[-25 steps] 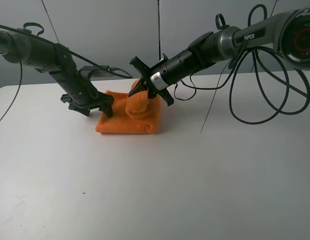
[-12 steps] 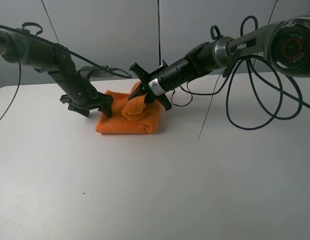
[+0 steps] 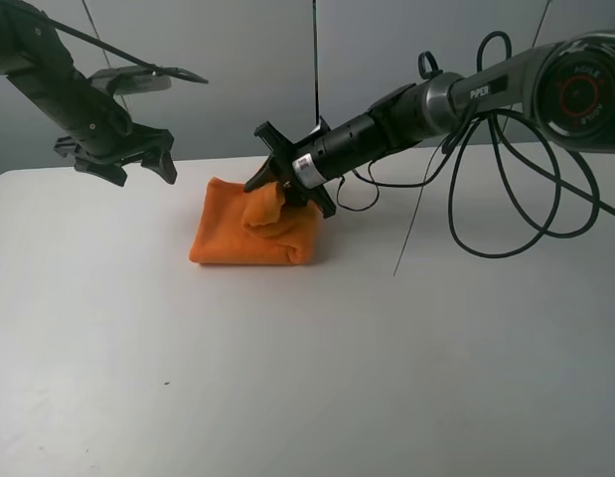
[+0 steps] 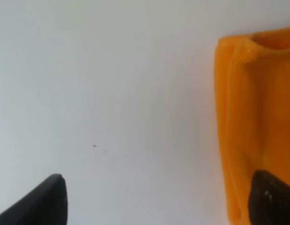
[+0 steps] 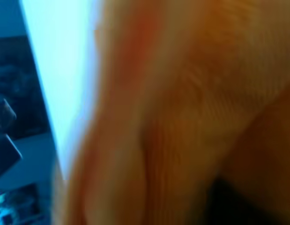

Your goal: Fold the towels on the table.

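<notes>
Exterior high view: orange towel (image 3: 252, 236) lies folded on the white table (image 3: 307, 368), far centre-left. Left gripper (image 3: 128, 159) hangs spread wide above the table, left of the towel. Right gripper (image 3: 272, 184) meets a raised fold; grip state unclear.

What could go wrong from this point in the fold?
1. The right gripper is at a raised flap of the towel; if cloth snags on it as it pulls away, the fold could drag open.
2. That flap stands up as a hump, so it may slump unevenly.
3. The left gripper hangs open and off the towel, so nothing pins it to the table.
</notes>
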`<state>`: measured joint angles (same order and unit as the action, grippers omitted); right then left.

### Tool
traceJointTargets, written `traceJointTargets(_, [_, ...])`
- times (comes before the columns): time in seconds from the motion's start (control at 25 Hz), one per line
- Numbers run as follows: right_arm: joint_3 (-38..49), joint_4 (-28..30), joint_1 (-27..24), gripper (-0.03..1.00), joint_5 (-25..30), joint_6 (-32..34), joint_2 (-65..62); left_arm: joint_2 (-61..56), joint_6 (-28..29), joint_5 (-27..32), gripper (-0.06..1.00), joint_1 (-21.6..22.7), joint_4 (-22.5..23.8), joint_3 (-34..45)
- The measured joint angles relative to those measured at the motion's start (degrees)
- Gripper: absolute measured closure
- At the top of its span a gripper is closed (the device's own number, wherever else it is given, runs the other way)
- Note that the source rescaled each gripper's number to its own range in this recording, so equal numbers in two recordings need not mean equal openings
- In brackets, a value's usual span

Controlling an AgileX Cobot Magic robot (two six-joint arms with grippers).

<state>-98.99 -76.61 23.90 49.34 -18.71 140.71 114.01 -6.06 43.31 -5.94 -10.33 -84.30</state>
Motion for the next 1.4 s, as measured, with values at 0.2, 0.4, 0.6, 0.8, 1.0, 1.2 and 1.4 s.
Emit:
traceJointTargets(0.2, [0.00,-3.69,1.21,-0.02,0.51,-2.33,-1.74,-6.73,0.00,0.88,-0.04,1.90,0.13,0.00])
traceJointTargets(0.4, [-0.04,-4.70,5.60,-0.03,-2.41,-2.93,-3.47,-10.32,0.00,1.47,-0.04,1.87,0.13,0.00])
traceJointTargets(0.6, [-0.04,-4.46,8.81,-0.03,-3.62,-3.15,-2.60,-10.69,0.00,3.81,-0.04,1.87,-0.12,0.00])
traceJointTargets(0.8, [-0.04,-2.98,10.59,-0.03,-2.74,-3.15,-2.13,-11.65,0.10,4.74,-0.04,1.87,-1.64,0.00])
traceJointTargets(1.0, [-0.04,-1.48,10.36,-0.03,0.53,-4.72,-3.03,-15.20,0.10,5.08,-0.04,1.87,-1.64,0.00])
traceJointTargets(1.2, [-0.04,7.90,6.10,-0.03,2.18,-5.71,-10.64,-20.65,0.10,7.14,-0.04,2.49,0.73,0.00])
traceJointTargets(1.4, [-0.04,32.36,-2.76,-0.03,5.57,2.26,-21.42,-26.61,0.10,11.66,-0.04,8.48,0.65,3.30])
